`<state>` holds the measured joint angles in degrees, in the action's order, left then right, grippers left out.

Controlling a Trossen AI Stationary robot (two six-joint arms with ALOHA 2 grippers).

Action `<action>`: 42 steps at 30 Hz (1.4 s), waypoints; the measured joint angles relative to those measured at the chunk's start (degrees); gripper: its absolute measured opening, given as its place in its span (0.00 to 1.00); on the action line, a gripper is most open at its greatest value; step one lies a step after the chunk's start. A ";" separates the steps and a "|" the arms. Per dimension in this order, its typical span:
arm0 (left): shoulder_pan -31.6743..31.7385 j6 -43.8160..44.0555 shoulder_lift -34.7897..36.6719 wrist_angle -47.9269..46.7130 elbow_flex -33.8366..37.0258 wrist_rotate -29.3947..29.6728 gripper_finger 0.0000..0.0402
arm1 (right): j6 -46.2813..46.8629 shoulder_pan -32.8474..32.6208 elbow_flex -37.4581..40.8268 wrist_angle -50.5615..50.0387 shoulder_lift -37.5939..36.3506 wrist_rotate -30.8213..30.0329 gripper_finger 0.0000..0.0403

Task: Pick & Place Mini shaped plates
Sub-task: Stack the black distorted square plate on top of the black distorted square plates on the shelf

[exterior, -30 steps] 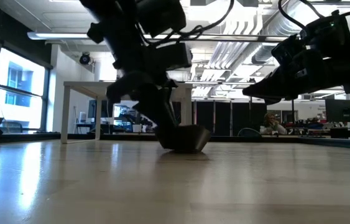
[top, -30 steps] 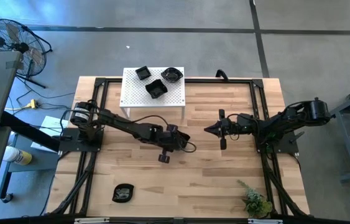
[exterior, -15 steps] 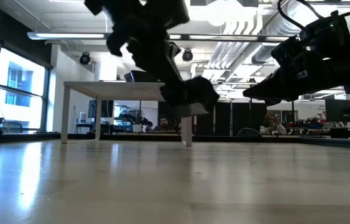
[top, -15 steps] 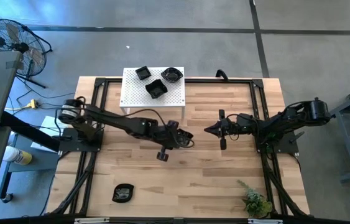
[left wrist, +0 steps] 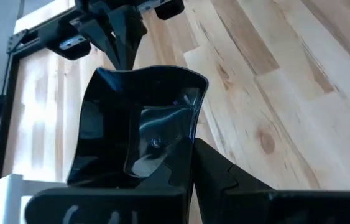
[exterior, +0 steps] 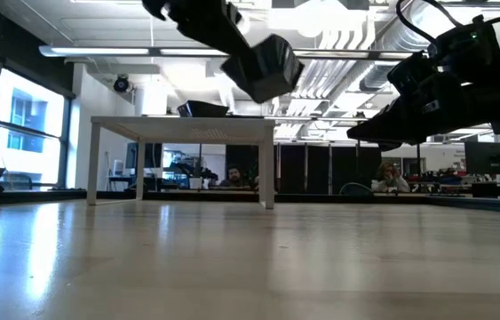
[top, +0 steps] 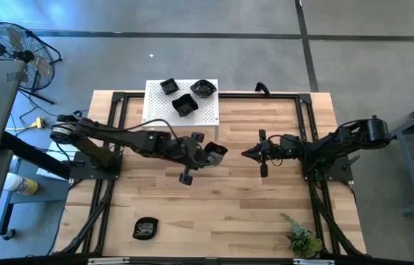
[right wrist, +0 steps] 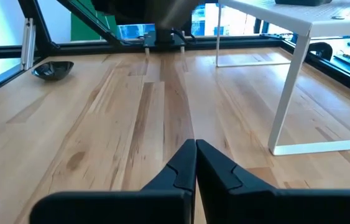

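My left gripper [top: 208, 152] is over the middle of the table, shut on a glossy black squarish mini plate [top: 218, 150], which the low view shows high in the air [exterior: 265, 67]. In the left wrist view the plate [left wrist: 143, 118] stands in front of the fingers. Three more black plates [top: 184, 104] sit flat on the white perforated platform [top: 159, 114]. Another plate [top: 145, 228] rests on the table near its near edge. My right gripper [top: 245, 153] hovers shut to the right of the held plate, its tips pointing at it. My left gripper pinches the plate's raised wall [left wrist: 184, 146] at one side between its two fingers. Both fingers show, one on each side of the wall. The plate is lifted clear of the table and tilted, its hollow side turned toward the wrist camera.
The platform stands on thin white legs [right wrist: 286, 93] at the table's far edge, left of centre. A small green plant [top: 302, 237] sits at the near right corner. Black frame rails [top: 306, 118] run along the table's sides. Bare wood lies between the arms and the near edge.
My left gripper has risen. The plate, resting on the table a second ago, is now lifted clear, above the platform's height in the low view. The right arm has kept still.
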<state>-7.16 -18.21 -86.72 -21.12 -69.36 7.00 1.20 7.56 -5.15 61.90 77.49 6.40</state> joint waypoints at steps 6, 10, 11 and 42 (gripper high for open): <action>0.00 -2.98 5.13 -3.02 -0.07 2.86 0.01 | 0.02 0.02 0.00 0.01 0.00 -0.01 0.01; 0.07 -6.95 9.42 -7.12 0.03 7.04 0.01 | -0.01 0.02 0.00 0.01 0.00 -0.01 0.01; 0.41 -8.02 10.54 -7.66 -0.08 7.92 0.01 | -0.02 0.01 0.00 0.01 0.00 0.00 0.01; 32.23 -42.89 20.23 -19.52 0.02 -6.92 0.00 | -0.16 0.00 0.02 -0.59 0.00 -0.47 0.01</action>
<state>25.07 -61.10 -66.49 -40.64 -69.35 0.08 1.04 7.55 -5.13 61.32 77.49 5.93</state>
